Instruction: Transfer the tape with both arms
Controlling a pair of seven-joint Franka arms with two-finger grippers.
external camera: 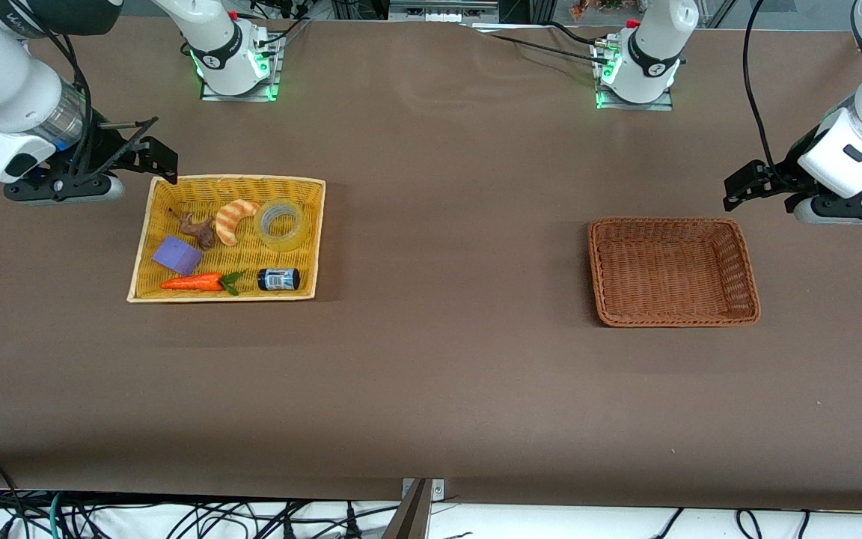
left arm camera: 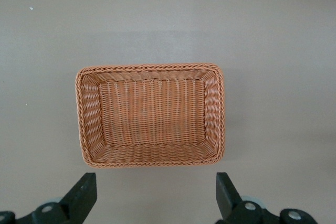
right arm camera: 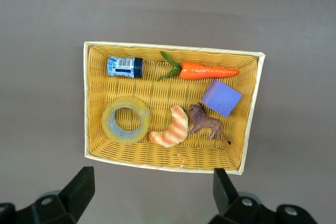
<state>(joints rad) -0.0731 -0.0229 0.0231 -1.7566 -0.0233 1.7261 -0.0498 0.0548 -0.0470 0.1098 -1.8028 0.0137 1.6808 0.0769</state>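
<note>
The tape (external camera: 281,224), a translucent yellowish ring with a grey-white core, lies flat in the yellow wicker basket (external camera: 225,297) near the right arm's end of the table. It also shows in the right wrist view (right arm camera: 126,120). My right gripper (external camera: 158,150) hangs open and empty over the table just beside that basket's rim (right arm camera: 86,103); its jaws (right arm camera: 153,182) stand wide apart. My left gripper (external camera: 738,191) hangs open and empty over the table beside the empty brown wicker basket (external camera: 595,269), whose rim (left arm camera: 79,114) shows in the left wrist view with the jaws (left arm camera: 156,187) wide.
In the yellow basket with the tape lie a toy croissant (external camera: 235,219) touching close beside it, a brown lion figure (external camera: 197,229), a purple block (external camera: 176,255), a toy carrot (external camera: 195,282) and a small dark jar (external camera: 278,279). Brown table cloth spans between the baskets.
</note>
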